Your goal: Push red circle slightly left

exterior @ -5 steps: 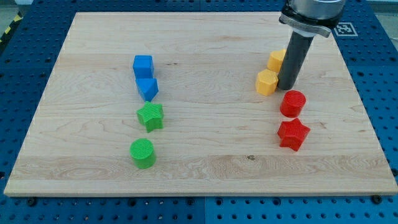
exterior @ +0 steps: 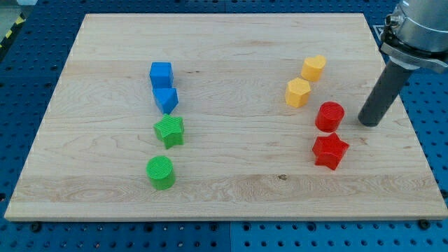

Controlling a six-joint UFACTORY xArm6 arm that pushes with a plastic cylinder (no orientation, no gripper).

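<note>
The red circle (exterior: 330,116) sits on the wooden board (exterior: 224,63) at the view's right, just above the red star (exterior: 330,151). My tip (exterior: 369,123) stands on the board to the right of the red circle, a short gap away and not touching it. The dark rod rises from the tip toward the view's top right.
Two yellow blocks (exterior: 313,68) (exterior: 298,92) lie above and left of the red circle. At the view's left stand a blue cube (exterior: 161,73), a blue block (exterior: 166,99), a green star (exterior: 169,131) and a green circle (exterior: 161,172).
My tip has moved from beside the yellow blocks, above the red circle, to the right and down, now standing right of the red circle. The yellow hexagon has moved slightly left; no other block has moved.
</note>
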